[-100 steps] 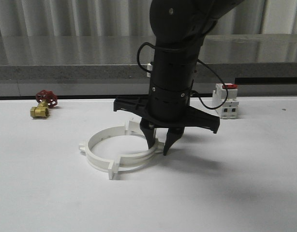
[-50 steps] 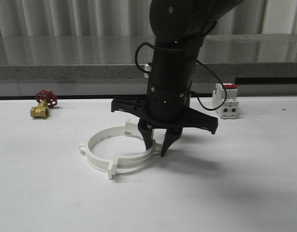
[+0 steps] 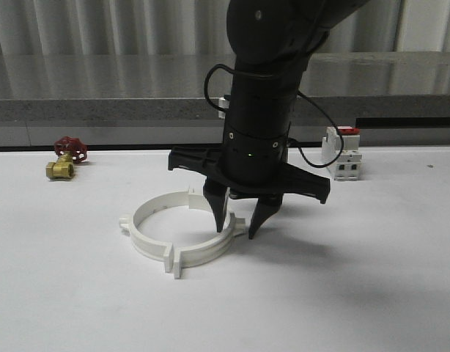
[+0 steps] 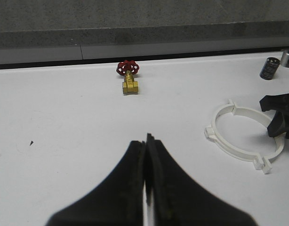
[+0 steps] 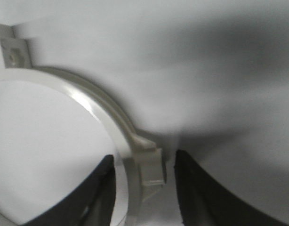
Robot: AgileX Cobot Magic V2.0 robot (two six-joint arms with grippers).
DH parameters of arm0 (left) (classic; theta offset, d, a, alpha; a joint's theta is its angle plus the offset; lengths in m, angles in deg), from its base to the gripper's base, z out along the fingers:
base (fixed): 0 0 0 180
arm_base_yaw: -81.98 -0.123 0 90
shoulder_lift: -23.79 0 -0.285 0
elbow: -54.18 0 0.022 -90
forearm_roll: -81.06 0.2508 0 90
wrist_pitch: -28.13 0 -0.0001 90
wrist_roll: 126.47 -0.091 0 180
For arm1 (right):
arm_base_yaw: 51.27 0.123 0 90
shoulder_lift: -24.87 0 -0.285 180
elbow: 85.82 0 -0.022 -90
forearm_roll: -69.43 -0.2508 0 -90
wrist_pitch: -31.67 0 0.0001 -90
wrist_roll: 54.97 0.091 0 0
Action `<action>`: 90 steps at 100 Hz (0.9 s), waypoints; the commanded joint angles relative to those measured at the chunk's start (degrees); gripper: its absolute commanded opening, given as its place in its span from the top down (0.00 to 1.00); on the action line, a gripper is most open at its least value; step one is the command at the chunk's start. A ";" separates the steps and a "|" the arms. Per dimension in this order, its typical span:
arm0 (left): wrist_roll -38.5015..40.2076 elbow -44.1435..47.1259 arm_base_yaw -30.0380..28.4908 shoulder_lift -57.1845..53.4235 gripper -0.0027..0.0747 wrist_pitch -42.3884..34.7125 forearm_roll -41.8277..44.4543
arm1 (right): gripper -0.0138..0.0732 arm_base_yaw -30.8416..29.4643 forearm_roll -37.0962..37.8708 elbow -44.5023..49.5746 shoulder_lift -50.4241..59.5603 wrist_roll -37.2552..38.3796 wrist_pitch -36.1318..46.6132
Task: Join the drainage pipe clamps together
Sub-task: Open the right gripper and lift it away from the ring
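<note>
at frame centre the right gripper (image 3: 240, 226) stood parted astride the right wall of the drainage pipe clamps (image 3: 182, 232), gripping nothing, while the left gripper (image 4: 147, 165) sat pinched and empty; closing squarely on the lug (image 5: 150, 165) should avoid twisting the 2 halves.

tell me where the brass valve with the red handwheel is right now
In the front view the brass valve sits at the far left of the white table, near its back edge, well left of the drainage pipe clamps and apart from them.
</note>
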 commanded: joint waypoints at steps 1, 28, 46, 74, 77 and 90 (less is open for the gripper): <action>-0.02 -1.54 -0.11 0.39 0.99 -4.17 -0.49 | 0.40 0.07 0.27 -1.61 3.22 -1.00 1.43; -0.02 -1.54 -0.11 0.39 0.99 -4.17 -0.49 | 0.40 0.07 0.33 -1.61 3.29 -1.00 1.25; -0.02 -1.54 -0.11 0.39 0.99 -4.17 -0.49 | 0.40 -0.12 2.50 -1.61 5.36 -4.67 0.62; -0.02 -1.54 -0.11 0.39 0.99 -4.17 -0.49 | 0.40 -3.67 11.70 -1.61 15.96 -12.38 -4.03; -0.02 -1.54 -0.11 0.39 0.99 -4.17 -0.49 | 0.40 -4.24 11.60 -1.61 17.63 -15.51 -4.75; -0.02 -1.54 -0.11 0.39 0.99 -4.17 -0.49 | 0.40 -7.60 11.57 -1.43 23.90 -22.58 -8.39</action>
